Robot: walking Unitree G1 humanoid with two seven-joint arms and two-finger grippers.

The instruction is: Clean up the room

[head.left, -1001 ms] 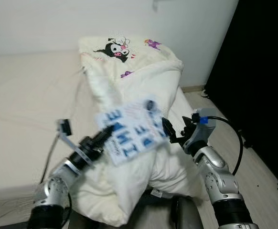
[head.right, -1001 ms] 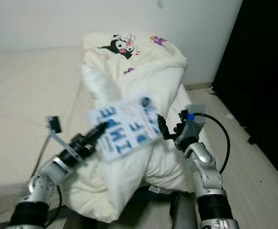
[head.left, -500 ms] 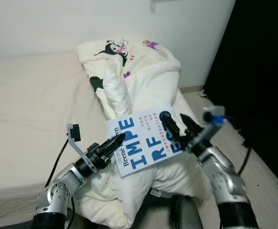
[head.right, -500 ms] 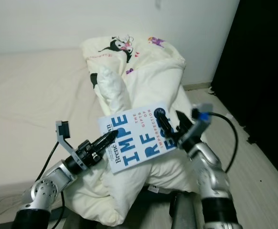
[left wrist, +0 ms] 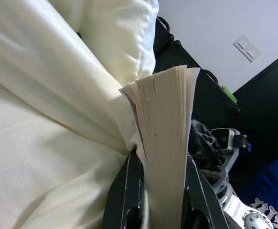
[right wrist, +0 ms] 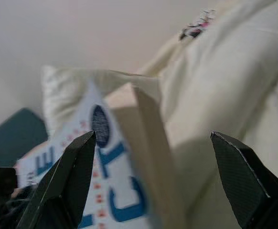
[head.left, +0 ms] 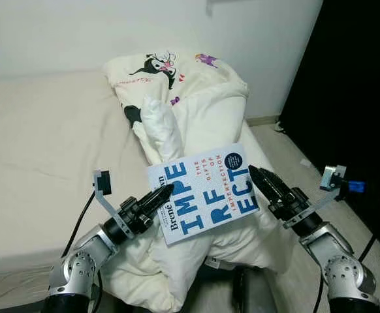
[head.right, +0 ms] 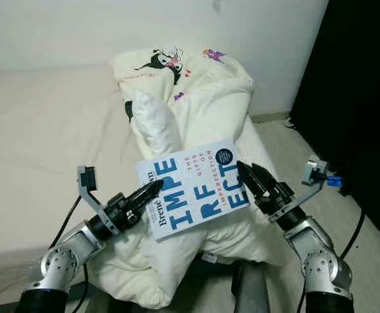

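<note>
Book (head.left: 203, 192) hangs cover-up over the duvet (head.left: 203, 111), long axis running straight between my hands. Left gripper (head.left: 158, 195) is clamped on its near-left edge; right gripper (head.left: 263, 181) sits spread wide just off the opposite edge, so it's next.

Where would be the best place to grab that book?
The book is thin and flat, so pinch an edge across its thickness. The left pincer already clamps the top edge from the left; the open right pincer suits the opposite edge.

The left gripper (left wrist: 162, 210) clamps a thick book (left wrist: 165, 143) by its page edges, cream duvet (left wrist: 48, 105) beside it, the other arm's silver wrist (left wrist: 225, 191) beyond.
</note>
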